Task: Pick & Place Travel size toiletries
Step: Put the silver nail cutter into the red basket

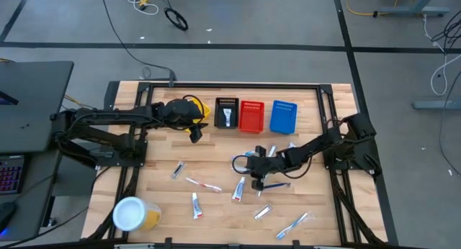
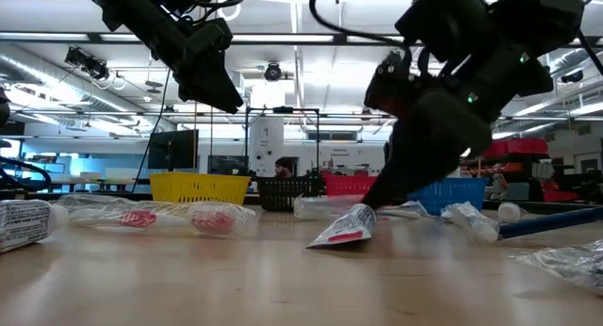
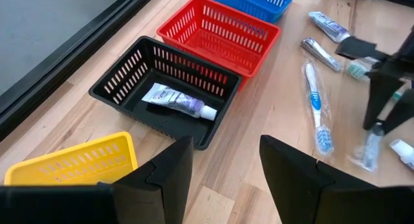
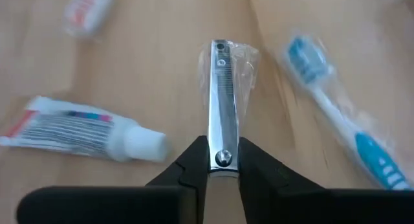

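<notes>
Just above the worktop (image 1: 158, 188) in a clear wrapper, a slim metal clipper (image 4: 221, 107) sits between the fingers (image 4: 187, 160) of the right hand (image 4: 222, 162), which pinch its near end, well in front of the red basket (image 1: 251, 116). Beside the clipper lie a white tube (image 4: 84, 132) and a blue-white toothbrush (image 4: 339, 114); more tubes and brushes are scattered in front of the red basket. The black basket (image 3: 165, 89), next to the red one, holds one tube (image 3: 178, 100). The left hand (image 3: 223, 179) hangs wide and empty just in front of the black basket, near a yellow basket (image 3: 71, 164).
</notes>
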